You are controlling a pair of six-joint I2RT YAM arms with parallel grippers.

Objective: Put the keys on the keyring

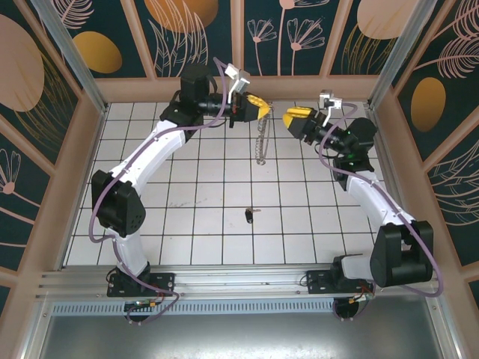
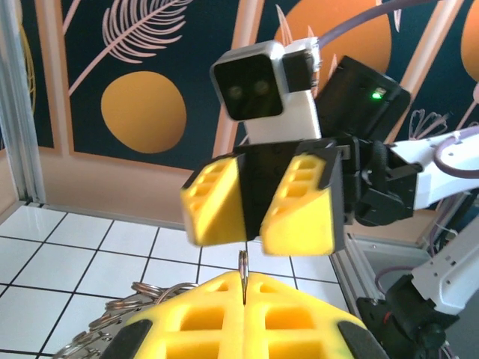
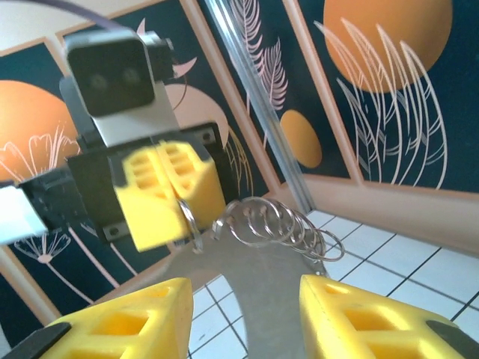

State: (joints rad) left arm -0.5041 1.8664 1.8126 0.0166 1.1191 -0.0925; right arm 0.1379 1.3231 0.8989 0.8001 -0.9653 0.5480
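The keyring (image 1: pixel 261 142) is a chain of linked metal rings hanging from my left gripper (image 1: pixel 261 112), high over the back of the tiled floor. In the left wrist view my left gripper (image 2: pixel 244 278) is shut on the edge of one ring (image 2: pixel 243 262), and the other rings (image 2: pixel 127 307) trail off to the lower left. My right gripper (image 1: pixel 289 116) faces it from the right, a short gap away, open and holding nothing. In the right wrist view its fingers (image 3: pixel 120 321) stand wide apart below the rings (image 3: pixel 288 224). The small black-headed key (image 1: pixel 249 215) lies on the floor, mid-front.
The white tiled floor (image 1: pixel 187 172) is boxed in by wooden walls (image 1: pixel 75 157) with metal corner posts. Both arms arch over the floor from their bases at the near edge. The two grippers are close together at the back.
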